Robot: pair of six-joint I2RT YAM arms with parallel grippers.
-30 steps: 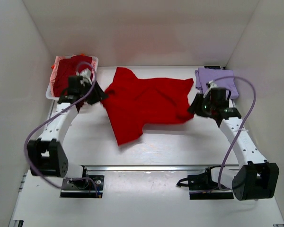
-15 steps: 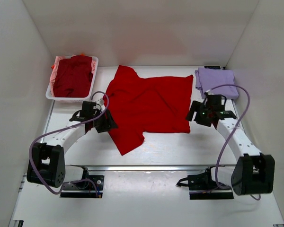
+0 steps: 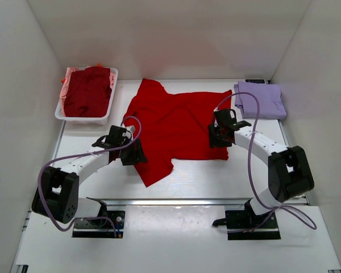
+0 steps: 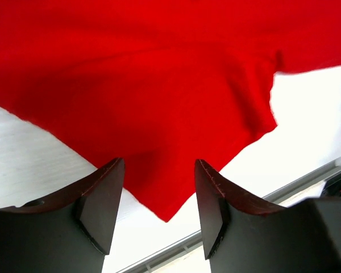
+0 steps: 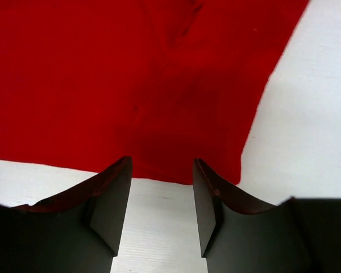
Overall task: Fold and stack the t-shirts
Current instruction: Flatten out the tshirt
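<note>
1. Lying spread midway between the counter's left and right edges, the red t-shirt (image 3: 179, 125) is flat, ready for folding.
2. Left tool (image 3: 136, 154) and right tool (image 3: 216, 138), jaws apart and empty, sit over its near corners, probably to pinch both together.

white-linked arms (image 3: 82, 164) with black joints, looping lavender cables (image 3: 249, 165), and dark wedge-shaped jaws.

Plain white walls (image 3: 159, 34) on three sides, white table (image 3: 216, 176), metal rail (image 3: 176, 202) along near edge, even light
</note>
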